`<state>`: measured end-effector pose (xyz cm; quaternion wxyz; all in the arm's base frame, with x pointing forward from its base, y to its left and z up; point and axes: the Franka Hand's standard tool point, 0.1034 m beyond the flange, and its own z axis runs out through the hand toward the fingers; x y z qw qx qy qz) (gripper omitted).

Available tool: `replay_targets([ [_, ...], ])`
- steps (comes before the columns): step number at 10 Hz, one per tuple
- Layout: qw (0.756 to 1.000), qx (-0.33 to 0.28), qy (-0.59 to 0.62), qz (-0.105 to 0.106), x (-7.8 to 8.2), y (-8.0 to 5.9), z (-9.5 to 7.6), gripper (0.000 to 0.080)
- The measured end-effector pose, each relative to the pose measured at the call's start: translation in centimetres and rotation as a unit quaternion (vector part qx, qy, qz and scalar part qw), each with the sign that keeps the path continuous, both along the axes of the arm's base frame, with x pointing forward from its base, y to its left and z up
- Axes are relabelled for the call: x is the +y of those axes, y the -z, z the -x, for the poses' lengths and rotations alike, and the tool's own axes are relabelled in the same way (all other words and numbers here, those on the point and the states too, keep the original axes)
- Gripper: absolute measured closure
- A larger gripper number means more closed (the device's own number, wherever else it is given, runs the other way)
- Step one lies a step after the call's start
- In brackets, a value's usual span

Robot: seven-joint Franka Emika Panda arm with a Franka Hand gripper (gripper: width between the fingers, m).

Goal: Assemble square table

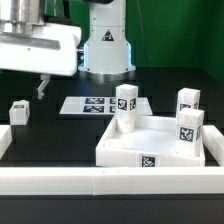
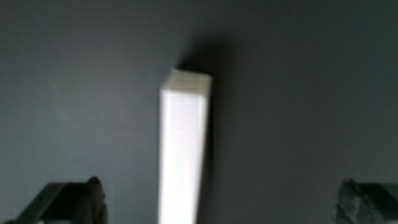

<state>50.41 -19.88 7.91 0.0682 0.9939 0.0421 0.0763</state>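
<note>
My hand (image 1: 42, 88) hung at the exterior view's left, above the dark table (image 1: 60, 135), fingers spread wide and holding nothing; in the wrist view the two fingertips (image 2: 71, 200) stood far apart at the frame's edges, with a long white leg (image 2: 185, 150) lying on the table between them, apart from both; I judged I was lined up over it so the fingers could come down on either side. Below my hand in the exterior view, near the border rail (image 1: 100, 180), lay a small white tagged leg (image 1: 19, 110), which I took to be that loose fourth one, though the two pictures did not let me match them for certain; further right, the marker board (image 1: 85, 104) lay flat at the middle of the table; right of that sat the square tabletop (image 1: 150, 150), rim up, with three legs (image 1: 125, 105) already standing upright at its corners, presumably screwed in, one corner bare; the tabletop lay well apart from my hand, toward the exterior view's right, pressed close to the rail, likely for bracing.
</note>
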Motion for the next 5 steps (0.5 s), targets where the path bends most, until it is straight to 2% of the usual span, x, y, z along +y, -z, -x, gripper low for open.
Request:
replay_targets([
  [2,1.000,-0.001,-0.002,0.000,0.31,0.10,-0.07,0.0151],
  [5,1.000,0.002,-0.016,0.004,-0.05,0.20,0.26,0.0151],
])
